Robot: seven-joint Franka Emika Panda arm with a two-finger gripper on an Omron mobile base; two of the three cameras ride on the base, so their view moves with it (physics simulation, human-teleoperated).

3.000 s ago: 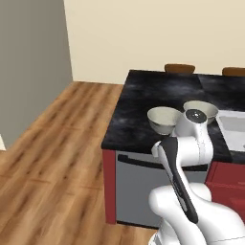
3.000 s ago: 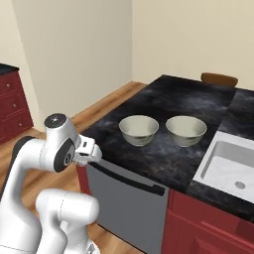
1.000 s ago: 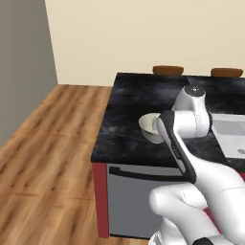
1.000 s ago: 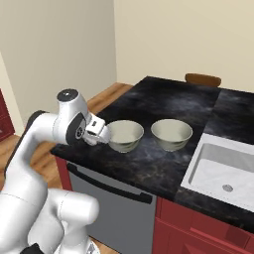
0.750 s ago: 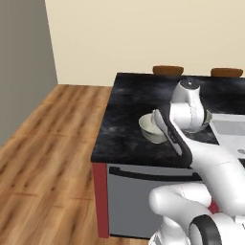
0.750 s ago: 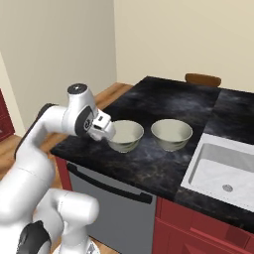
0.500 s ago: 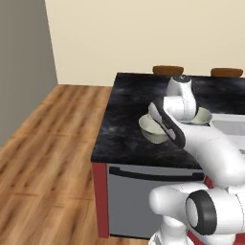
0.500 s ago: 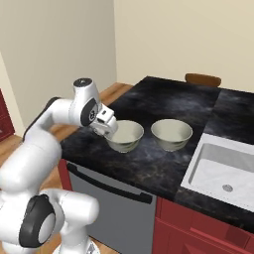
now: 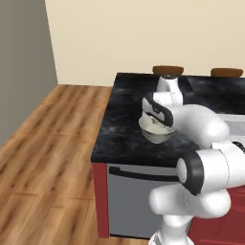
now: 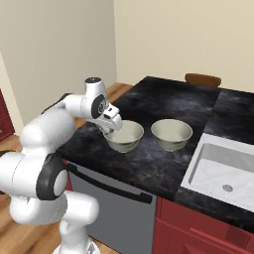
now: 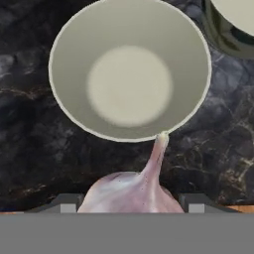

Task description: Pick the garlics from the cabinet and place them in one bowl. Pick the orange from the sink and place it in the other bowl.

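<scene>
- Gripper [image 11: 128, 211] is clamping a garlic [image 11: 130, 191], tip pointing at the near bowl [image 11: 130, 69].
- Bowl is sitting empty on the dark surface [image 10: 163, 163], second bowl [image 10: 171, 134] just beside.
- Delivery step; next, likely easing forward over the rim, then releasing.

The arm [image 10: 59, 124] is built of smooth, rounded glossy white shells. Dark grey to black rings [image 10: 53, 182] mark the seams where one segment meets the next. A round dark cap [image 10: 93, 80] tops the upper joint. A black strip [image 9: 160, 111] runs across the white hand casing. At the bottom stands a bulbous white base [image 9: 189, 206] on a narrower white stem.
</scene>
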